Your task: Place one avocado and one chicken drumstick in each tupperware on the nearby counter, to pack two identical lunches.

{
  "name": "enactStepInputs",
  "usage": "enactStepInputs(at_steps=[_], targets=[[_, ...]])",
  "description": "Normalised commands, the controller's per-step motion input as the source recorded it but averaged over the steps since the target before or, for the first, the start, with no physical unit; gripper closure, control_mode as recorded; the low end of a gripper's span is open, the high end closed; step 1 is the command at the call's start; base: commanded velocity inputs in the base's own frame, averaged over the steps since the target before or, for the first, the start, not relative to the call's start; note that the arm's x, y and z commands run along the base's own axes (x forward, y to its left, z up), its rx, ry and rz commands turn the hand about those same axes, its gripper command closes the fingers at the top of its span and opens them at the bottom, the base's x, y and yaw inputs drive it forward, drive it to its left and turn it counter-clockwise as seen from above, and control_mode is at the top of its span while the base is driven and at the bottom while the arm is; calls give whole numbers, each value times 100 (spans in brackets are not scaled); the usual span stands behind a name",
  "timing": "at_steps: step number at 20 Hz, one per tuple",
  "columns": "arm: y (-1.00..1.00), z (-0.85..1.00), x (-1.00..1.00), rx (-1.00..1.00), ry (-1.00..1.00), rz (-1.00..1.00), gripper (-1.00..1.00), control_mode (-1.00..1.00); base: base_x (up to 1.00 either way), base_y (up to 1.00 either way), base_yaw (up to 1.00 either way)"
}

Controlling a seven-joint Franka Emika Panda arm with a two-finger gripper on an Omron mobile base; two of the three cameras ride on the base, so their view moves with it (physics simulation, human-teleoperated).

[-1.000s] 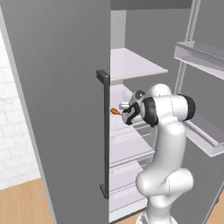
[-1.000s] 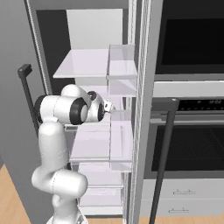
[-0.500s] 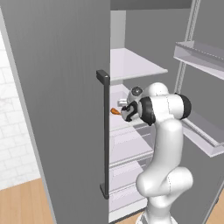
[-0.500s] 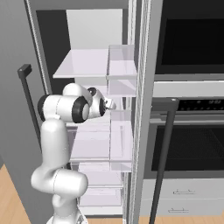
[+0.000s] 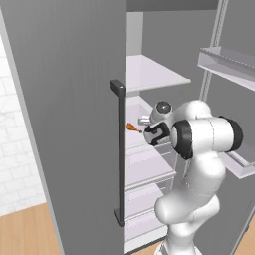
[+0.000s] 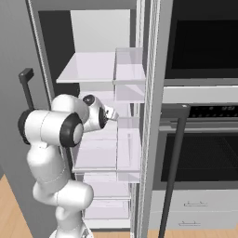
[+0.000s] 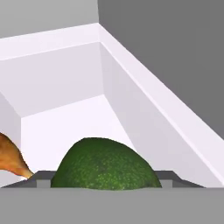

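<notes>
In the hand view the dark-green, glossy, pebbled oval avocado (image 7: 105,164) sits right at the bottom edge, as close to the camera as anything gets, between the fingertips of the claw; the pads already hold the fruit, though from the base views the claw (image 5: 149,135) is too small and dark to read its gap. With the fruit already gripped, the step in hand looks like drawing it out of the fridge. The avocado should be light and firm but rounded and slick, so it is best held across its widest middle, squarely, since a hold near either tapered end would likely squirt it out. Just beside it, to its left in the hand view, lies the orange-brown chicken drumstick (image 7: 11,159), of which a tapering part shows; it looks stiff and light, best taken at the thick end. The drumstick rests on the pale white fridge shelf (image 7: 78,118) with raised walls, inside the tall grey open refrigerator (image 5: 64,99), beyond which the grey back wall closes the compartment
</notes>
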Motion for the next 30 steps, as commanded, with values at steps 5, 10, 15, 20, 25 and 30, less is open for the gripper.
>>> enactStepInputs(at_steps=[5,10,15,20,25,30], targets=[[5,89,-100,0,-4,0,100,-100,0,0,0],[12,82,-100,0,1,0,100,-100,0,0,0],[0,89,-100,0,9,0,100,-100,0,0,0],[3,58,-100,0,26,0,100,-100,0,0,0],[6,25,-100,-1,21,5,100,-100,0,0,0],[14,23,-100,-1,12,15,100,-100,0,0,0]])
